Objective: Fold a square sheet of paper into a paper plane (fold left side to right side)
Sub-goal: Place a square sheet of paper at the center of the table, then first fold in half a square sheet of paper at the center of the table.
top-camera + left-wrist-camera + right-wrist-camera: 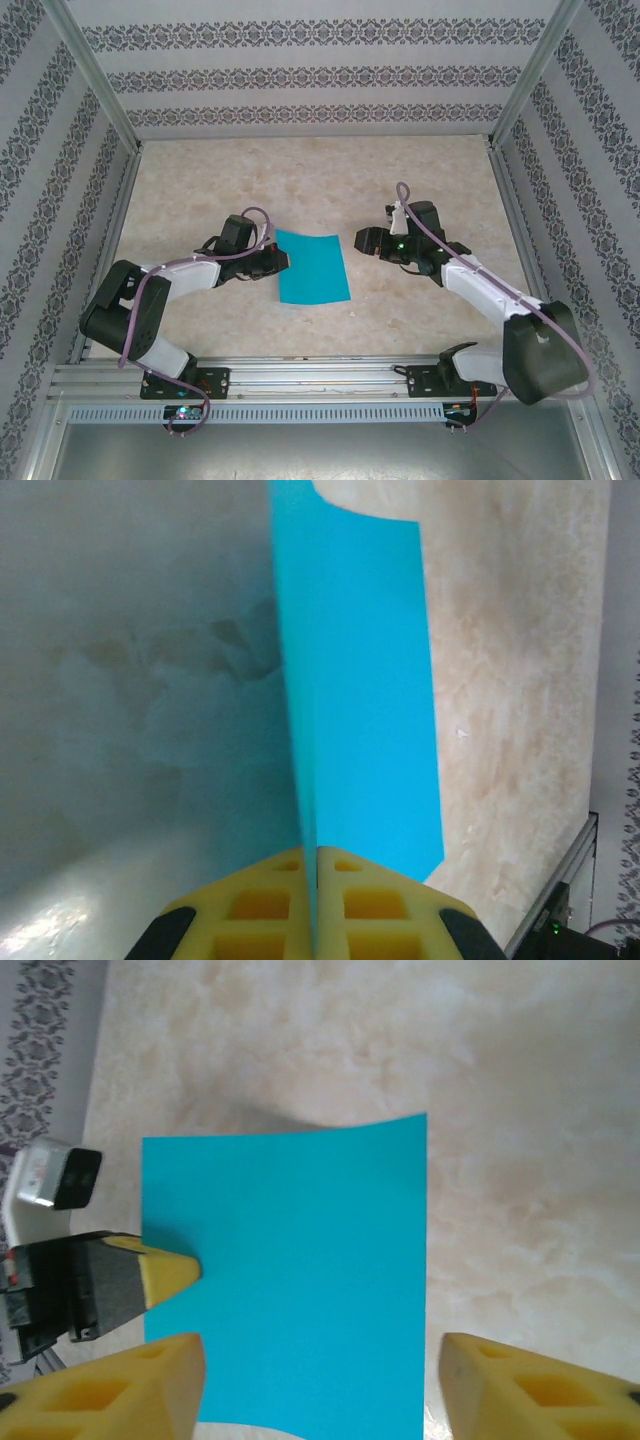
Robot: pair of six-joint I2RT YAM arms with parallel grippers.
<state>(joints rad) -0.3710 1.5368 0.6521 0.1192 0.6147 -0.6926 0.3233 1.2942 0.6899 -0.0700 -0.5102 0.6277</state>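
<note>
left hand (312, 880) first, since its yellow pads (260, 910) are right up against the left wrist lens: they're pressed together with the edge of the square sheet of paper (360, 680) running straight into the seam between them, so it's clamped on the sheet. from above you can see that hand (278, 262) sitting at the sheet's left edge.

the sheet (313, 266) is plain teal, looks unfolded, and lies about mid-table (300, 170), a little toward the near edge and slightly left of centre. in the right wrist view the sheet (290, 1270) has its top edge bowed, with a soft shadow on the marble-look surface, and the left hand's tip (170, 1275) is on its left edge.

right hand (362, 241) sits just off the sheet's right edge, not touching it from what the overhead shows. its fingers (150, 1380) are spread wide, but narrower than the sheet looks behind them, and there's nothing gripped in that hand (320, 1360).
</note>
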